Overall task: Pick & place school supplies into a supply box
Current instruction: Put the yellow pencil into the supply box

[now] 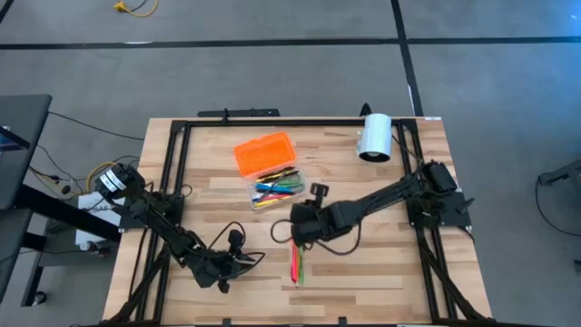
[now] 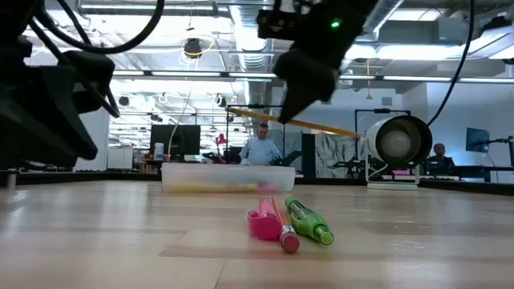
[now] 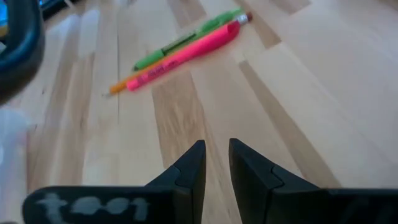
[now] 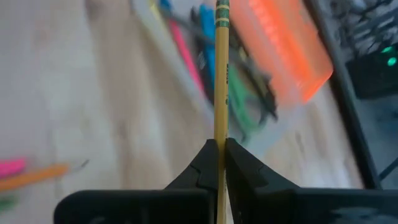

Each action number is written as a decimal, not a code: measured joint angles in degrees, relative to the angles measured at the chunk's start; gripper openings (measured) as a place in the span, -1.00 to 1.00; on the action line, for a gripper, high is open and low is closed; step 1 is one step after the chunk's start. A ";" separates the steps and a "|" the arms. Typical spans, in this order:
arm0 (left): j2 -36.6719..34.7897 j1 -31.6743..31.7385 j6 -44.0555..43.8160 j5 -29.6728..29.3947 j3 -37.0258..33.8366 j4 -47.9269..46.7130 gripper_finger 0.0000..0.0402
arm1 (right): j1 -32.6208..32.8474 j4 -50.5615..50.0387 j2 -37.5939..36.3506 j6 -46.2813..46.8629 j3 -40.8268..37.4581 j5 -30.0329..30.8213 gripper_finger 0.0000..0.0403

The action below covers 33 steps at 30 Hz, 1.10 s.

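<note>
The task was well along: the supply box (image 1: 272,184) sat open near the middle of the bench (image 1: 399,263), its clear base already holding several coloured pens, with the ribbed orange lid (image 1: 264,152) lying against its far side. The right gripper (image 4: 217,152) hung between the box and the loose items, its jaws clamped on a yellow pencil (image 4: 221,74) that pointed toward the box. Three pieces were left on the wood near the front edge: a pink pen (image 3: 186,53), a green pen (image 3: 186,40) and an orange pencil (image 2: 283,225), lying side by side and touching. The left gripper (image 3: 214,165) waited just beside them, jaws narrowly parted and empty.
</note>
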 joint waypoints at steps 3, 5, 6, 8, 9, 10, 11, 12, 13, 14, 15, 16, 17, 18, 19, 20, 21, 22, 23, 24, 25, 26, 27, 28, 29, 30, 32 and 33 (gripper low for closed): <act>0.00 -0.59 -1.01 -0.05 0.00 -0.62 -0.69 | -2.47 4.62 0.00 -5.97 0.00 -0.08 -0.99; 0.00 -1.02 -1.13 -0.06 0.00 -0.62 -0.69 | -3.99 7.64 0.00 -10.21 0.00 -0.12 -0.99; 0.00 -1.23 -1.13 -0.04 0.00 -0.62 -0.69 | -4.72 9.09 0.00 -12.09 0.00 -0.16 -0.99; 0.00 -1.65 -1.15 -0.07 0.00 -0.62 -0.69 | -6.32 11.78 0.00 -15.47 0.00 -0.44 -0.99; 0.00 -1.91 -1.15 -0.07 0.00 -0.62 -0.69 | -7.18 13.04 0.00 -17.07 0.00 -0.99 -0.99; 0.00 -2.03 -1.15 -0.09 0.00 -0.62 -0.69 | -8.11 14.39 0.00 -18.75 0.00 -1.93 -0.99; 0.00 -2.21 -1.15 -0.15 0.00 -0.62 -0.69 | -9.11 15.72 0.00 -20.54 0.00 -3.32 -0.99; 0.00 -2.32 -1.15 -0.17 0.00 -0.62 -0.69 | -10.15 17.08 0.00 -22.22 0.00 -5.00 -0.99; 0.00 -2.40 -1.15 -0.17 0.00 -0.62 -0.69 | -11.13 18.55 0.00 -23.79 0.00 -6.80 -0.99; 0.00 -2.45 -1.15 -0.17 0.00 -0.62 -0.69 | -12.05 19.91 0.00 -25.05 0.00 -8.43 -0.99; 0.00 -2.47 -1.15 -0.18 0.00 -0.64 -0.69 | -12.96 21.13 0.00 -26.01 0.00 -9.49 -0.99; 0.00 -2.47 -1.15 -0.20 0.00 -0.70 -0.69 | -13.79 22.32 0.00 -26.66 0.00 -10.30 -0.99; 0.00 -2.47 -1.15 -0.20 0.00 -0.74 -0.69 | -14.54 23.37 0.00 -27.32 0.00 -11.08 -0.99; 0.00 -2.47 -1.13 -0.22 0.00 -0.75 -0.69 | -15.25 24.19 0.00 -27.97 0.02 -12.08 -0.99; 0.00 -2.47 -1.09 -0.24 0.00 -0.75 -0.69 | -16.03 24.86 0.00 -28.80 0.02 -13.30 -0.99; 0.00 -2.45 -0.95 -0.24 0.00 -0.75 -0.69 | -16.86 25.43 0.00 -29.50 0.02 -15.01 -0.99; 0.00 -2.45 -0.93 -0.24 0.00 -0.75 -0.69 | -17.71 25.90 0.00 -30.09 0.02 -16.94 -0.99; 0.00 -2.47 -0.91 -0.25 0.00 -0.75 -0.69 | -18.57 26.18 0.00 -30.32 0.02 -19.13 -0.99; 0.00 -2.47 -0.89 -0.26 0.00 -0.75 -0.69 | -19.37 26.30 0.00 -30.36 0.02 -20.87 -0.99; 0.00 -2.47 -0.89 -0.26 0.00 -0.78 -0.69 | -20.08 26.33 0.00 -30.30 0.02 -22.18 -0.99; 0.00 -2.47 -0.87 -0.26 0.00 -0.78 -0.69 | -20.70 26.70 0.00 -30.07 -0.16 -22.60 -0.99; 0.00 -2.47 -0.85 -0.26 0.00 -0.79 -0.70 | -21.12 27.09 0.00 -29.91 -0.46 -22.61 -0.99; 0.00 -2.47 -0.83 -0.28 0.00 -0.80 -0.69 | -21.42 27.17 0.00 -29.92 -0.71 -22.62 -0.99; 0.00 -2.46 -0.78 -0.31 0.00 -0.85 -0.69 | -21.60 27.07 0.02 -29.91 -0.91 -22.68 -0.99; 0.00 -2.46 -0.74 -0.41 0.00 -0.96 -0.69 | -21.68 27.05 0.02 -29.93 -1.17 -22.74 -0.99; 0.00 -2.47 -0.72 -0.46 0.00 -1.04 -0.69 | -21.75 27.04 0.02 -30.05 -1.45 -23.13 -0.99; 0.00 -2.47 -0.43 -0.48 0.00 -1.03 -0.69 | -21.75 27.02 0.02 -30.32 -2.31 -25.24 -0.99; 0.00 -2.47 -0.41 -0.48 0.00 -1.03 -0.69 | -21.88 27.08 0.02 -30.34 -2.90 -25.86 -0.99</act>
